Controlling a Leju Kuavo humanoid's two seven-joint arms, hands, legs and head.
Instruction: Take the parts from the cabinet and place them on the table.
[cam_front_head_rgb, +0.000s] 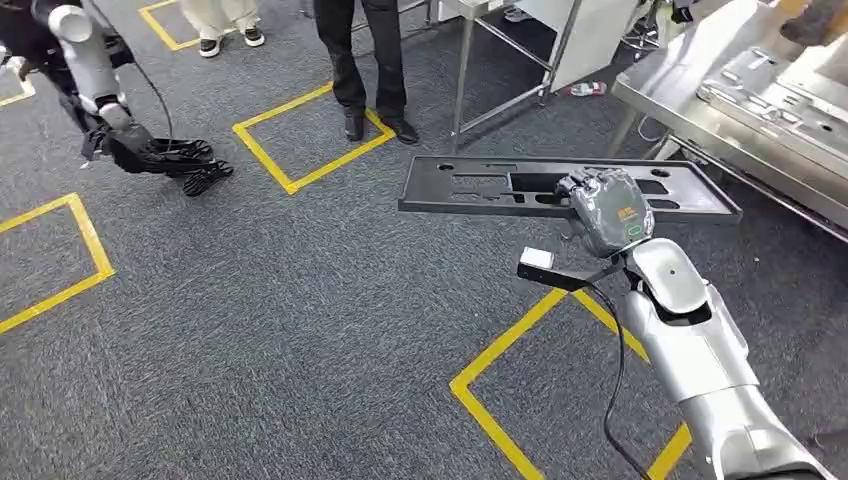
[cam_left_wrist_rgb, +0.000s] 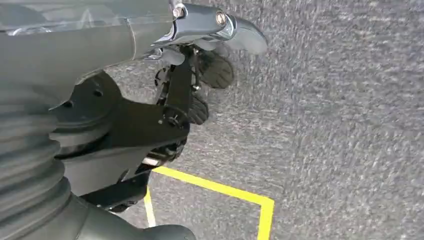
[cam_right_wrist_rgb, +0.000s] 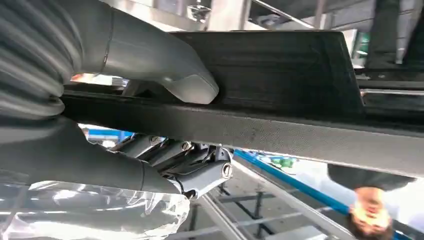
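Observation:
A long flat black part (cam_front_head_rgb: 480, 190) with several cutouts hangs level above the grey carpet, and my right hand (cam_front_head_rgb: 610, 210) grips it at its near edge. In the right wrist view the grey thumb (cam_right_wrist_rgb: 150, 60) presses on one face of the black part (cam_right_wrist_rgb: 280, 65) and the silver-grey fingers (cam_right_wrist_rgb: 200, 170) curl under the other. My left hand (cam_front_head_rgb: 170, 160) hangs low at the far left, away from the part, with its silver-grey fingers (cam_left_wrist_rgb: 200, 105) loosely stretched and holding nothing. The steel table (cam_front_head_rgb: 680, 110) stands at the upper right, just beyond the part's far end.
Pressed metal parts (cam_front_head_rgb: 780, 100) lie on the steel table. A person in dark trousers (cam_front_head_rgb: 370, 60) stands just beyond the black part, beside a metal frame (cam_front_head_rgb: 500, 60). Another person's feet (cam_front_head_rgb: 225, 35) are at the top left. Yellow tape squares (cam_front_head_rgb: 310, 140) mark the carpet.

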